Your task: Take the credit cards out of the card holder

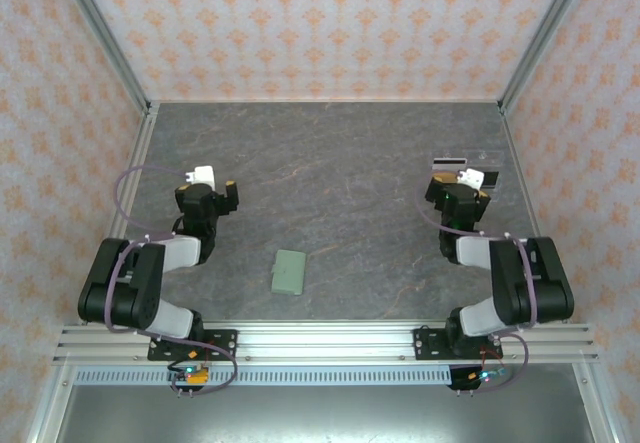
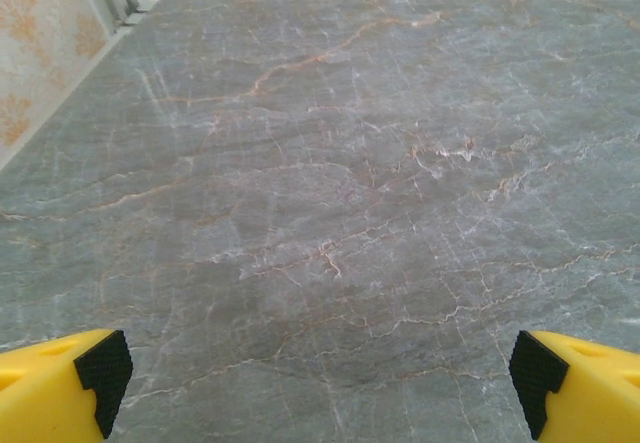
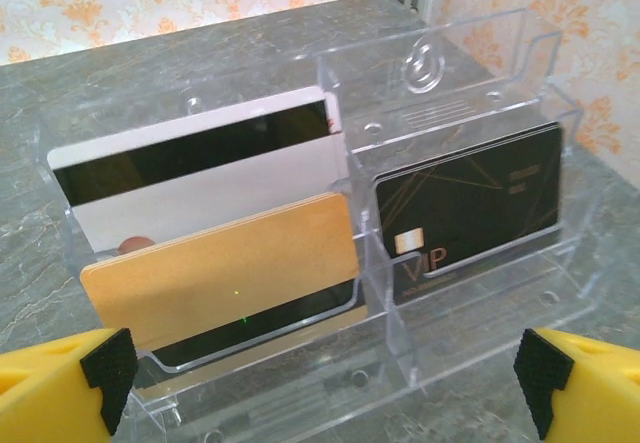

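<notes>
My left end effector (image 2: 320,368) and right end effector (image 3: 322,373) both stand wide open, holding nothing. The green card holder (image 1: 290,273) lies shut on the tabletop (image 1: 360,183) between the arms, back toward the bases and nearer my left one. Its long axis runs near-to-far.

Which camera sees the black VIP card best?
The right wrist camera: the black VIP card stands close up in the right slot of the clear stand, letters readable. From the top camera the stand is tiny beside the right arm; the card's letters cannot be made out. The left wrist camera faces tabletop.
</notes>
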Available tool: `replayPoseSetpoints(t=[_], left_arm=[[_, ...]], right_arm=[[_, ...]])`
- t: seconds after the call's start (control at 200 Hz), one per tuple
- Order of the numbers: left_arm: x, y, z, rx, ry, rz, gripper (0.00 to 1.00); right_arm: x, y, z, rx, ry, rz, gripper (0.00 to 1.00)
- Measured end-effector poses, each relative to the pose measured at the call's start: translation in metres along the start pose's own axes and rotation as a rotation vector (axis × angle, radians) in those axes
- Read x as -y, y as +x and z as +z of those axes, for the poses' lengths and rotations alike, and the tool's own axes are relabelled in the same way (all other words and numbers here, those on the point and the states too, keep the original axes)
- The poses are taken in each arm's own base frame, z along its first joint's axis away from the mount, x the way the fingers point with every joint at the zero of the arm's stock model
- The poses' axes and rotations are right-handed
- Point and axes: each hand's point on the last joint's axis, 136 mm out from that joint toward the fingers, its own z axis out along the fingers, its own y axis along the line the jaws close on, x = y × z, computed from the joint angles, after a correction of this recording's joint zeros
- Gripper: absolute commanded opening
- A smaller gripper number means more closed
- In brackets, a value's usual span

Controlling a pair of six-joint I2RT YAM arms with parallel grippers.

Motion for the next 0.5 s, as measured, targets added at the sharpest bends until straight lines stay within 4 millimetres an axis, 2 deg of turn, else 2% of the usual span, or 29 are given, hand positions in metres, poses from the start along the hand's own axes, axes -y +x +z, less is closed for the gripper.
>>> replayPoseSetpoints(t=[0.29,0.425,0.495], left_arm=[[0.004,-0.079,-0.021,0.051,0.034,-0.081,1.0],[0.007,-0.096,-0.026,0.014,0.046,-0.128,1.0],[0.008,-0.097,-0.028,-0.023,0.051,-0.146,1.0]], right_arm=[[0.008,-0.084,-0.044,0.1,0.018,0.137,0.99],[0.003,-0.122,-0.057,0.063,0.007,0.206,0.99],[-0.006,-0.132,-0.062,0.032,-0.033,0.226,0.99]])
